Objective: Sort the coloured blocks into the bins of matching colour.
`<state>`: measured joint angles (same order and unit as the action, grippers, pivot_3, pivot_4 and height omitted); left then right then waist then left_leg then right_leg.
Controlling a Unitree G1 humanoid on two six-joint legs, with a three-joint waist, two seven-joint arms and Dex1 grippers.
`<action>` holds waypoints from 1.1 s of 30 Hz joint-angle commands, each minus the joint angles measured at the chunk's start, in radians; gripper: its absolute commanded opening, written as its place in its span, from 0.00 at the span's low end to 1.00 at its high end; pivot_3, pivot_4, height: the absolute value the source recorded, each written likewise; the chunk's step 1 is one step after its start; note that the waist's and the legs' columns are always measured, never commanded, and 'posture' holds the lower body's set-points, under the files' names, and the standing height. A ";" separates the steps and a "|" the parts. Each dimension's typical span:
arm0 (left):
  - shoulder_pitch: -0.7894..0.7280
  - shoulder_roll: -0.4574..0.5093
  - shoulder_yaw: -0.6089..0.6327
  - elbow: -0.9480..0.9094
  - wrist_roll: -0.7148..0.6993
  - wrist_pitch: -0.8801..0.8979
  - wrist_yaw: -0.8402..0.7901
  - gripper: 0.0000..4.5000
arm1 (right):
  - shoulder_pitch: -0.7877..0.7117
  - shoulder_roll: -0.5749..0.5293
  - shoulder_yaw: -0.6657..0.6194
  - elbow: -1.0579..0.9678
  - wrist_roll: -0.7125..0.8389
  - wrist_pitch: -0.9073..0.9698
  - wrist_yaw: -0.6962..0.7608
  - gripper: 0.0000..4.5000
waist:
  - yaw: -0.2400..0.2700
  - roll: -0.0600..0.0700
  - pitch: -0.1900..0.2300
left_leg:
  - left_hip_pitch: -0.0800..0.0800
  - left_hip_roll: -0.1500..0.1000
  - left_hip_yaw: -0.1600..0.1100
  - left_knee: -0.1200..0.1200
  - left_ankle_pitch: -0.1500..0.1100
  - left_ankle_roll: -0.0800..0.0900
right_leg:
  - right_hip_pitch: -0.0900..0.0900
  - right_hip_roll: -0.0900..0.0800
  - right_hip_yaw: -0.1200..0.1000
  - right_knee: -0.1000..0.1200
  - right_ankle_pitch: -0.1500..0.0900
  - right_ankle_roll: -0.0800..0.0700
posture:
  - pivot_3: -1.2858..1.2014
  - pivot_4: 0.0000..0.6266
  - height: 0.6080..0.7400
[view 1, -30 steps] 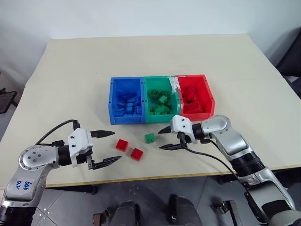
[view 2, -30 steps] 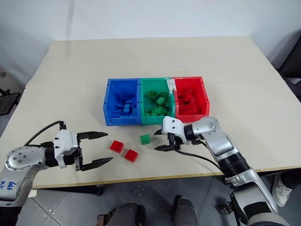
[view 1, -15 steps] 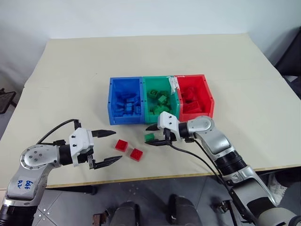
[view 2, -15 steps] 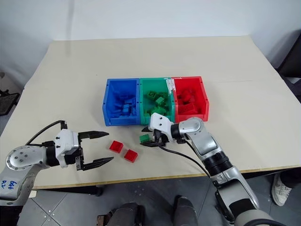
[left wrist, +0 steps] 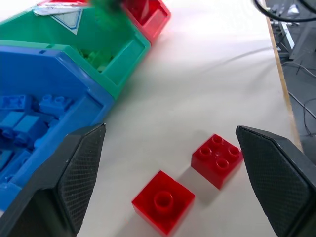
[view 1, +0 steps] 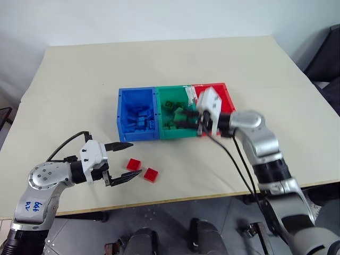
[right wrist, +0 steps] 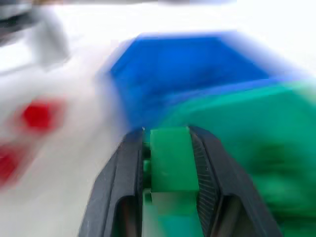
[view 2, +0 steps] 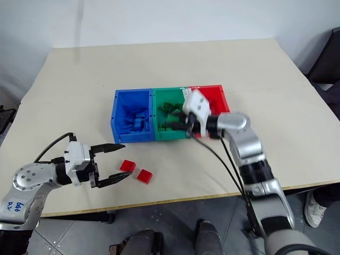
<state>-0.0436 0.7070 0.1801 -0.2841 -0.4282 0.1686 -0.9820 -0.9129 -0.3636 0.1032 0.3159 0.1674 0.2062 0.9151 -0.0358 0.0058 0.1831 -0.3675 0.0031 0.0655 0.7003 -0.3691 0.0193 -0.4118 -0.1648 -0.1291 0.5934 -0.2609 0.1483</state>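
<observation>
My right gripper (right wrist: 170, 134) is shut on a green block (right wrist: 170, 159) and holds it in the air over the front of the green bin (view 1: 178, 134). The green bin sits between the blue bin (view 1: 137, 136) and the red bin (view 1: 229, 102); all three hold blocks of their own colour. Two red blocks (view 1: 134, 164) (view 1: 151, 174) lie on the table in front of the blue bin. My left gripper (view 1: 126, 159) stands open just left of them, its fingers level above the table. The left wrist view shows both red blocks (left wrist: 163, 201) (left wrist: 217, 159) between its fingers (left wrist: 74, 182).
The beige table (view 1: 239, 64) reaches well beyond the bins on all sides. A small white tag (view 1: 188, 93) sits at the back between the green and red bins. My right arm's cable (view 1: 234, 159) hangs over the table in front of the red bin.
My right gripper closed on the green block that lay on the table and lifted it up and forward over the green bin. The left gripper moved slightly toward the red blocks. The head camera shifted.
</observation>
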 commanded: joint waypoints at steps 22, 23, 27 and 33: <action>0.001 0.123 0.140 0.225 -0.019 -0.043 -0.089 1.00 | 0.527 -0.325 -0.198 -0.365 0.284 -0.101 0.333 1.00 | 0.008 0.000 0.000 | 0.000 0.000 0.001 -0.001 0.000 -0.001 | 0.002 0.000 -0.003 -0.002 0.000 0.000 | 0.52 0.24 1.00; 0.012 0.151 0.141 0.226 -0.028 -0.038 -0.127 1.00 | 0.557 -0.349 -0.210 -0.393 0.301 -0.073 0.339 1.00 | 0.008 0.000 0.000 | 0.000 0.000 0.002 -0.001 0.000 -0.001 | 0.002 0.000 -0.003 -0.002 0.000 0.000 | 0.52 0.24 1.00; 0.035 0.226 0.140 0.218 -0.028 -0.053 -0.223 1.00 | 0.666 -0.418 -0.251 -0.474 0.336 -0.053 0.374 1.00 | 0.011 0.000 0.000 | 0.000 0.001 0.002 -0.001 0.000 -0.001 | 0.002 0.000 -0.002 -0.002 0.000 0.000 | 0.52 0.24 1.00; -0.053 0.209 0.020 0.104 -0.035 -0.052 -0.262 1.00 | 0.779 -0.463 -0.264 -0.543 0.324 -0.100 0.398 1.00 | 0.040 0.000 0.000 | -0.001 0.000 0.002 0.001 0.000 0.000 | 0.002 0.000 -0.001 -0.003 0.000 0.000 | 0.52 0.24 1.00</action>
<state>-0.0792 0.9218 0.2281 -0.1153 -0.4444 0.1124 -1.2360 -0.1353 -0.8127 -0.1350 -0.1902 0.4895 0.1326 1.3141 0.0039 0.0057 0.1831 -0.3679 0.0028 0.0676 0.7013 -0.3694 0.0199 -0.4094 -0.1654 -0.1295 0.5901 -0.2608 0.1484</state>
